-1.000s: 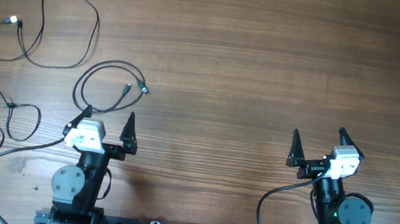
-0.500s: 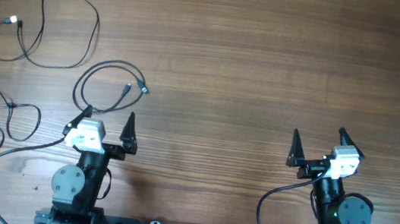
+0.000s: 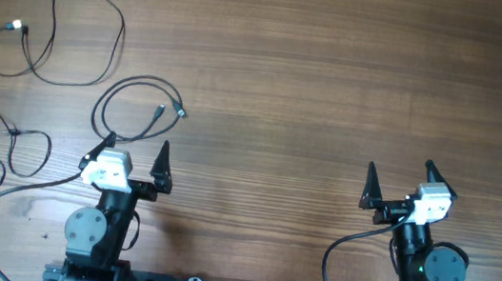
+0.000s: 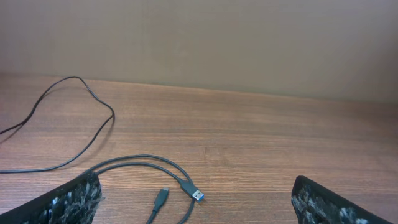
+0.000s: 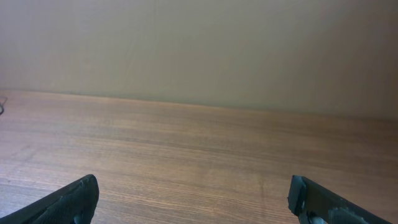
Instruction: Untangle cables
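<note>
Three thin black cables lie apart on the left half of the wooden table. One with a silvery tip [image 3: 17,25] sprawls at the far left. A second cable [image 3: 14,133] lies by the left edge. The third cable [image 3: 143,77] forms a loop just ahead of my left gripper [image 3: 135,146]. Its blue-tipped plug [image 4: 198,195] and a small plug [image 4: 163,195] rest on the table beyond the wide-apart fingers of that gripper [image 4: 196,182]. The far cable [image 4: 112,116] curves at the upper left of the left wrist view. My right gripper [image 3: 401,170] [image 5: 194,182] stands open over bare wood, nothing in it.
Thick black arm wires [image 3: 29,188] run from both arm bases [image 3: 96,232] at the table's front edge. A plain beige wall [image 5: 199,43] rises behind the table's far edge.
</note>
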